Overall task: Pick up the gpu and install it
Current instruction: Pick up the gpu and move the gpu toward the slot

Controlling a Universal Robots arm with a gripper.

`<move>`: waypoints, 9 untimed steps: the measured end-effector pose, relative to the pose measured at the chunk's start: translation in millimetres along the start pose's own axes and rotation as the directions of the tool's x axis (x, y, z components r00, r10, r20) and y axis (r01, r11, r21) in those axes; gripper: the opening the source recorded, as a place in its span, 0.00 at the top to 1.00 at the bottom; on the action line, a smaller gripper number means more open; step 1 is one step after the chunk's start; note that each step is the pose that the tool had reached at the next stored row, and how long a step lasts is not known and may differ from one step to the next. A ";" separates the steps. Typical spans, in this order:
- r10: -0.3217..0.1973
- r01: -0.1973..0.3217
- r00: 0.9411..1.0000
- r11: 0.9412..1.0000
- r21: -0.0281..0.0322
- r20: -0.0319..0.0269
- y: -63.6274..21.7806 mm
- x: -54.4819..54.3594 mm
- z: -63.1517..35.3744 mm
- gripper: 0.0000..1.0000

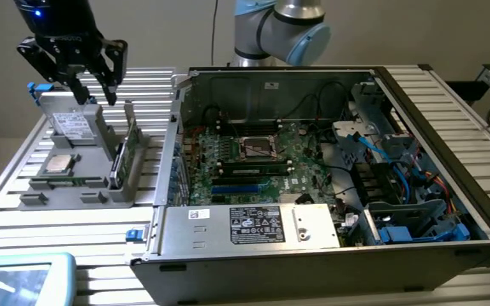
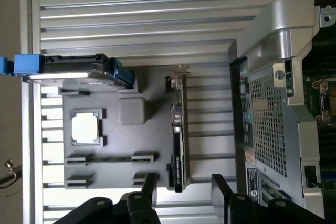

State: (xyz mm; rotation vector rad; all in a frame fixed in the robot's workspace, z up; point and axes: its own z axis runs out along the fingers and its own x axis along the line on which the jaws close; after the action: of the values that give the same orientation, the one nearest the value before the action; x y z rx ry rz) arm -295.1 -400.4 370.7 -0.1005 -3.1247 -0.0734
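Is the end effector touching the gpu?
Apart. In the wrist view the open end effector straddles the gpu, with a clear gap beside each finger.

Even bright indoor light, soft shadows, glare on silver drive (image 2: 68, 76)

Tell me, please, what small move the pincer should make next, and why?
Probably lower the pincer straight down over the gpu: its jaws stand open, the wrist view shows the card roughly lined up between them, and the card stands on edge in the grey holder, untouched below.
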 end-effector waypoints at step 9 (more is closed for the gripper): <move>0.001 -0.001 1.000 1.000 0.000 0.000 -0.8 1.5 16.4 0.46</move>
State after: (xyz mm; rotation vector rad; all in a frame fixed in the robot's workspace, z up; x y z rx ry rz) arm -296.9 -400.3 354.3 -0.1018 -3.1242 -0.0733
